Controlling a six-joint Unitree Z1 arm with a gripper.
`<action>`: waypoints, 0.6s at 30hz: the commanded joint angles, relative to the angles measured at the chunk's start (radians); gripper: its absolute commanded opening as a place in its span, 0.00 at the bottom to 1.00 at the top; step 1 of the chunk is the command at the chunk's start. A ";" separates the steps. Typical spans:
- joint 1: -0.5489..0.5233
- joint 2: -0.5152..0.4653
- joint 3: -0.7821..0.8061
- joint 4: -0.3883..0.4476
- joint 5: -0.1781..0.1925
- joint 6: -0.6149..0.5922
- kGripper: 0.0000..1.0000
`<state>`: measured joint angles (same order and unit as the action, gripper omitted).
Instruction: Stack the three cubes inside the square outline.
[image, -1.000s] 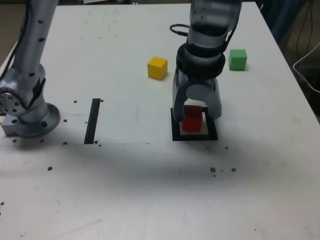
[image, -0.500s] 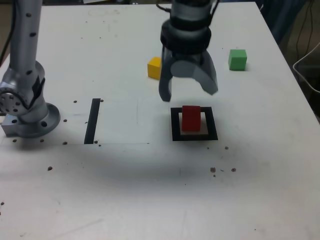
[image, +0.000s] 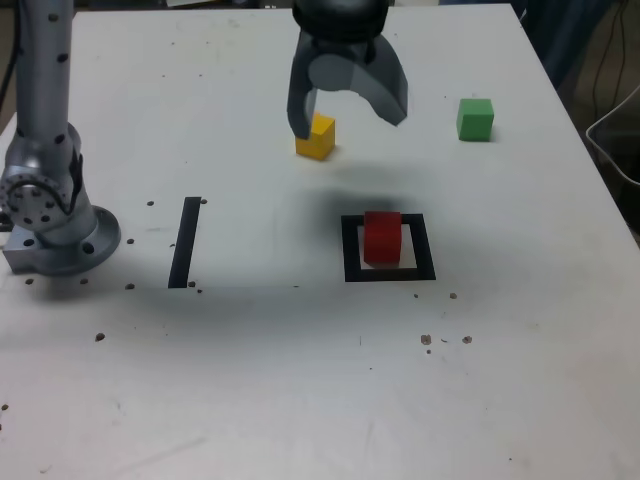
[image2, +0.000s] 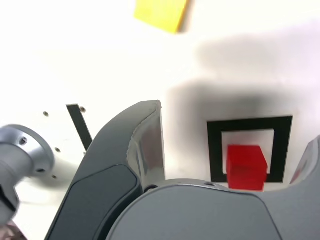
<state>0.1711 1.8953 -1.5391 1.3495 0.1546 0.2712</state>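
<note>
Red cube (image: 382, 236) sits alone inside the square outline (image: 389, 274), toward its left side in the exterior view: base of the stack, nothing on it yet. Yellow cube (image: 316, 137) and green cube (image: 475, 118) lie loose on the white desk (image: 300, 380), well apart. The tool (image: 347, 110) hangs between the red and yellow cubes, jaws spread wide and empty, likely lining up the next pick.

The arm's end effector (image: 347, 108) hangs raised, pointing down, jaws spread wide, empty.
</note>
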 joint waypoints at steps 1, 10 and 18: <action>0.024 0.005 -0.005 -0.005 0.004 0.037 0.99; 0.165 0.034 0.006 -0.023 0.035 0.214 0.98; 0.230 0.070 0.011 -0.076 0.089 0.297 0.92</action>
<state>0.3987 1.9585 -1.5326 1.2873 0.2414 0.5570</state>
